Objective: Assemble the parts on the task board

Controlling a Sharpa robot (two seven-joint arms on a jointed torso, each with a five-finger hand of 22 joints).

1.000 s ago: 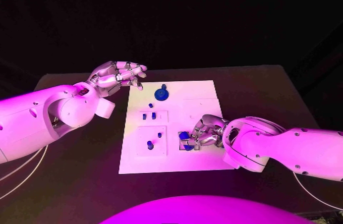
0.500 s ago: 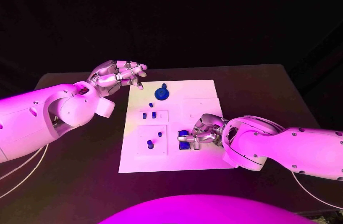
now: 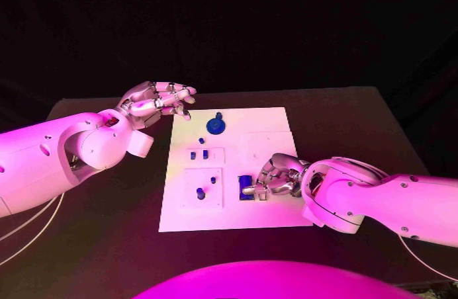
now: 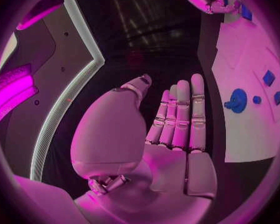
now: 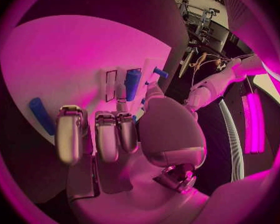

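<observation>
1. On the white board [image 3: 229, 210], near its front right recess, the right hand [image 3: 274, 178] has shifted slightly since a second ago; its fingers stay around a blue part [image 3: 246, 182], apparently seating it
2. Left hand [image 3: 157, 101]: unchanged, released, hovering over the board's far left corner
3. A blue knob [image 3: 216, 124] stands on the board's far end
4. Surface [image 3: 353, 127]: dark, with black surroundings

You can't tell whether the right hand [image 3: 272, 178] grips the blue part [image 3: 245, 182] on the task board [image 3: 263, 124]; its fingers hide the contact.
</observation>
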